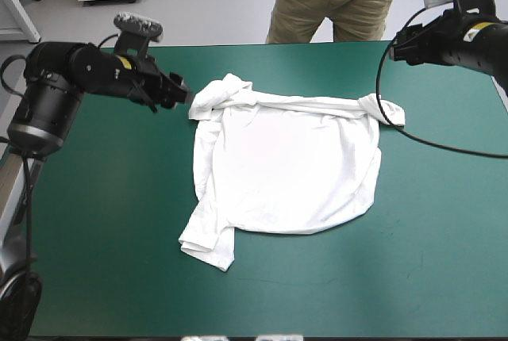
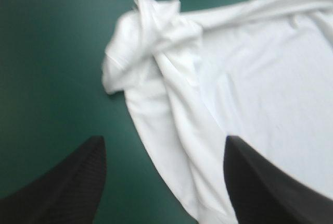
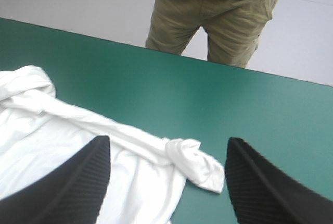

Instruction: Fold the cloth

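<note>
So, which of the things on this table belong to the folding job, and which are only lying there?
For the job: the T-shirt, spread out; the left gripper, open; the right gripper, open.
Only there: the teal-green table cover under the T-shirt.

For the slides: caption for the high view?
T-shirt spread on table; open left pincer at its far-left corner, open right pincer near the far-right one.
</note>
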Controlling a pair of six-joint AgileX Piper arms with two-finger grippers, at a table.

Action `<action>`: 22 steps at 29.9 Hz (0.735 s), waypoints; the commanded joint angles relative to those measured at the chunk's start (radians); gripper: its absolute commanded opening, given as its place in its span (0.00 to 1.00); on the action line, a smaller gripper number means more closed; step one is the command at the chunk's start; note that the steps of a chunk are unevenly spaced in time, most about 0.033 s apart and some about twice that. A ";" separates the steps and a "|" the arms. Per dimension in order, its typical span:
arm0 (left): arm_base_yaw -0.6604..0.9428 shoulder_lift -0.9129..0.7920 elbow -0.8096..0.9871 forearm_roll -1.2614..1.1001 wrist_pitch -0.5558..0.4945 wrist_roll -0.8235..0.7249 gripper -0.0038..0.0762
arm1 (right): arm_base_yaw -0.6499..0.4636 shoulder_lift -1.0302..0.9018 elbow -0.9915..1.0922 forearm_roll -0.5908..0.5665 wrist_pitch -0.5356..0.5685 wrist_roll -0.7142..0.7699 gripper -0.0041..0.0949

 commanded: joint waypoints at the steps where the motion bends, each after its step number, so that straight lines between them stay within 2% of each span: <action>1: -0.003 -0.151 0.173 -0.101 -0.046 0.003 0.64 | -0.008 -0.143 0.083 0.057 -0.004 0.003 0.65; 6: -0.003 -0.356 0.533 -0.124 -0.114 0.019 0.64 | -0.008 -0.326 0.313 0.072 -0.010 0.013 0.60; 10: -0.003 -0.442 0.729 -0.142 -0.173 0.046 0.64 | -0.008 -0.472 0.476 0.099 -0.049 0.021 0.59; 16: -0.003 -0.402 0.882 -0.265 -0.196 0.240 0.64 | -0.008 -0.583 0.580 0.127 -0.080 0.021 0.59; 22: -0.003 -0.337 0.906 -0.264 -0.253 0.245 0.64 | -0.008 -0.585 0.585 0.141 -0.050 0.021 0.59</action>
